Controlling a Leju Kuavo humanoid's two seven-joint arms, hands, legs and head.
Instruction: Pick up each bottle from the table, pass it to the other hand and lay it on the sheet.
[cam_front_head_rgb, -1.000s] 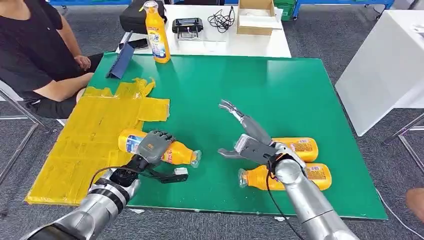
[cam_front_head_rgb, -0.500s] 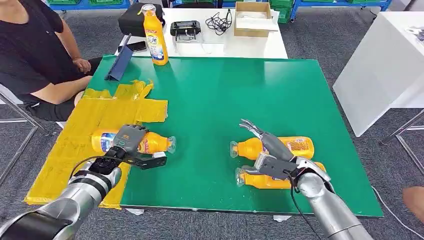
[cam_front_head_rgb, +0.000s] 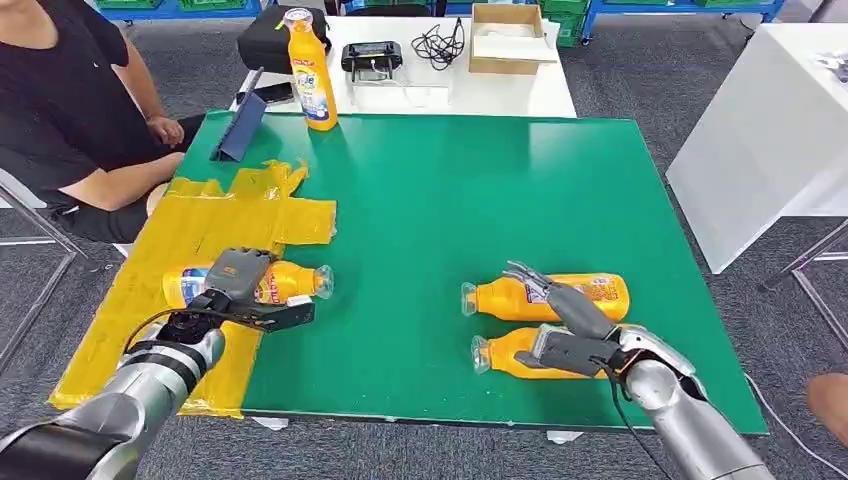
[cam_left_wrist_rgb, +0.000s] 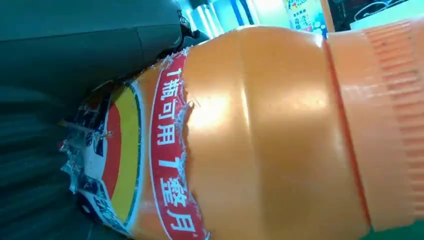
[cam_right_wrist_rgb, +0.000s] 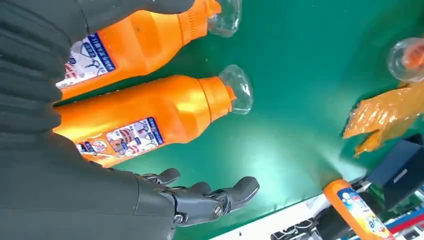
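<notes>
— Gripping anything, that left hand (cam_front_head_rgb: 237, 280)?
— Yes. Its fingers (cam_front_head_rgb: 232, 268) are wrapped over the body of an orange bottle (cam_front_head_rgb: 268, 283) lying on its side, and the wrist camera on its black bracket juts out along the near side. In the left wrist view the bottle's torn label (cam_left_wrist_rgb: 145, 165) sits right against the palm.
— Where is that bottle?
— At the edge of the yellow sheet (cam_front_head_rgb: 180, 262): the base end is over the sheet, the clear-capped neck points out over the green table (cam_front_head_rgb: 480, 180).
— And the right hand (cam_front_head_rgb: 560, 325)?
— Holding nothing. Its fingers (cam_front_head_rgb: 535, 280) are spread apart and stretched forward, above two more orange bottles, the far bottle (cam_front_head_rgb: 590, 296) and the near bottle (cam_front_head_rgb: 510, 352), which lie side by side on the table, caps towards the sheet. Whether the palm touches the near one, I cannot tell.
— Anything further out?
— An upright orange bottle (cam_front_head_rgb: 309, 75) stands at the far edge of the table, and a seated person (cam_front_head_rgb: 70, 110) is beside the sheet.
</notes>
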